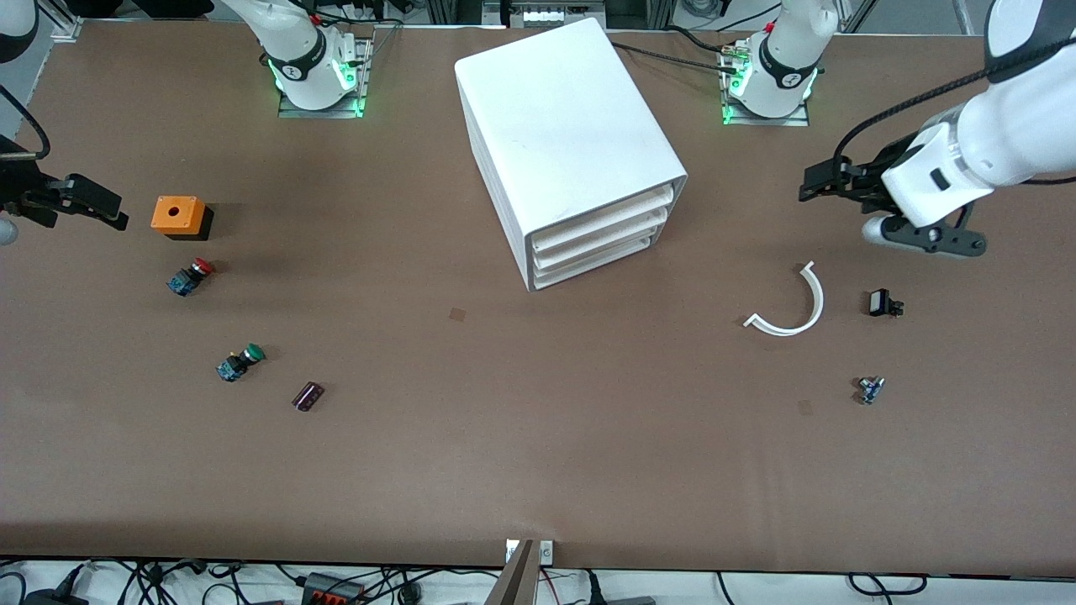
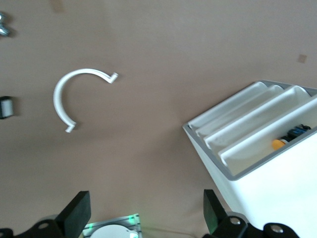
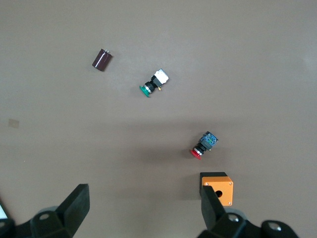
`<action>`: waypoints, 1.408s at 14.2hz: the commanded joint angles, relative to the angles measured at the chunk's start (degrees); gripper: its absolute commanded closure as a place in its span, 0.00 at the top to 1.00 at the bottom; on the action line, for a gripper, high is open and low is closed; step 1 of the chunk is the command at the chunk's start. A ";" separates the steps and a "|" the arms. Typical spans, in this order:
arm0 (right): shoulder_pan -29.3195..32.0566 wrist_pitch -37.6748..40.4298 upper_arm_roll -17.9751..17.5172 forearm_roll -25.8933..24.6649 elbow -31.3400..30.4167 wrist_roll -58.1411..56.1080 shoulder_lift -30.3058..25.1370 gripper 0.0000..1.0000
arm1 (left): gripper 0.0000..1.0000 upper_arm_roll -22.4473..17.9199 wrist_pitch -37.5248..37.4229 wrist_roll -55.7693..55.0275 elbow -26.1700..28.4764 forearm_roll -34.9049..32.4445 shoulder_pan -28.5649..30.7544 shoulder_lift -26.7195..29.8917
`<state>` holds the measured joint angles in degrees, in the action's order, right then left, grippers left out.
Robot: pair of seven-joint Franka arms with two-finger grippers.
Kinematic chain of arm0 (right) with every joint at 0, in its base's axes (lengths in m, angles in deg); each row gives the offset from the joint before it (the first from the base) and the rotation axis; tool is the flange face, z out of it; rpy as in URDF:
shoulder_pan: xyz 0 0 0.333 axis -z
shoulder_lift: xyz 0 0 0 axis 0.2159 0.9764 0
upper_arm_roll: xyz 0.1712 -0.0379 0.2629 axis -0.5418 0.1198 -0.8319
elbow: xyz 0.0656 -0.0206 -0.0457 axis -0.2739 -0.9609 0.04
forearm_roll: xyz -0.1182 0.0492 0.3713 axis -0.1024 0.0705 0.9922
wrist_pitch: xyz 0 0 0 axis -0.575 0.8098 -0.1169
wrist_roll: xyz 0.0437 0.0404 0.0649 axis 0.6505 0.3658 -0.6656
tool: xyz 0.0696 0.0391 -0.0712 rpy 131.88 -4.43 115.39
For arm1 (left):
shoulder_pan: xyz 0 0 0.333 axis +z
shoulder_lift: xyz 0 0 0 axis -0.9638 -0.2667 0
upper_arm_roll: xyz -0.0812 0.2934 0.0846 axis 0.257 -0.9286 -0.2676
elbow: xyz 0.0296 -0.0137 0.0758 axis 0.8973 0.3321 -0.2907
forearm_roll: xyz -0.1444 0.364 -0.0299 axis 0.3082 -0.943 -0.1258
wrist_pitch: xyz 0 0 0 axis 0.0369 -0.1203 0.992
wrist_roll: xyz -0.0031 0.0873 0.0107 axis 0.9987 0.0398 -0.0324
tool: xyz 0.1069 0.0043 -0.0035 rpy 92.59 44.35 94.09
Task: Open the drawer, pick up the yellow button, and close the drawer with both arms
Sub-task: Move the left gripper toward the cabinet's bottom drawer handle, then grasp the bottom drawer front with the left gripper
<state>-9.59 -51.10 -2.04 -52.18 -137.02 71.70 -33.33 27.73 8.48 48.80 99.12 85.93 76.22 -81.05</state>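
Observation:
The white cabinet (image 1: pixel 565 143) stands mid-table, its three drawers facing the front camera and the left arm's end. The uppermost drawer (image 1: pixel 601 220) looks pushed in. In the left wrist view an orange-capped button (image 2: pixel 279 144) shows inside that drawer (image 2: pixel 257 144); the front view hides it. My left gripper (image 1: pixel 811 186) hangs open and empty (image 2: pixel 146 203) over the table toward the left arm's end, apart from the cabinet. My right gripper (image 1: pixel 88 210) hangs open and empty (image 3: pixel 143 196) over the right arm's end, beside an orange box.
Near the right gripper lie the orange box (image 1: pixel 177 215), a red-capped button (image 1: pixel 191 276), a green-capped button (image 1: pixel 239 361) and a dark cylinder (image 1: pixel 308 396). Toward the left arm's end lie a white curved strip (image 1: pixel 794 307), a small black part (image 1: pixel 883 303) and a small blue part (image 1: pixel 870 389).

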 commanded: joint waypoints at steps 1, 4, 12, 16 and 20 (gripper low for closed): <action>0.46 -0.38 0.19 0.18 -1.20 -1.31 -1.43 1.00 | 1.00 1.25 -1.86 3.96 -1.40 5.15 -0.81 -3.70; 0.37 -0.38 0.36 0.27 -1.20 -1.31 -1.43 1.00 | 1.00 1.34 -3.71 6.00 -2.19 19.56 -0.89 -8.27; 0.11 -0.47 0.36 0.53 -1.20 -1.22 -1.16 1.00 | 1.00 1.60 0.66 35.65 5.06 36.35 -0.38 -20.59; 0.20 -0.73 0.36 0.53 -1.29 -1.22 -1.16 1.00 | 1.00 1.60 7.25 46.68 17.03 44.98 1.21 -19.79; 0.11 -0.99 0.36 0.45 -1.38 -1.22 -0.90 1.00 | 0.68 1.78 8.86 50.91 19.95 48.68 1.04 -19.79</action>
<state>-9.62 -51.12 -1.60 -52.18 -137.16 71.69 -33.35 29.21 16.17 97.83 115.99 132.17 77.02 -103.39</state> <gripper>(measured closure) 0.000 0.278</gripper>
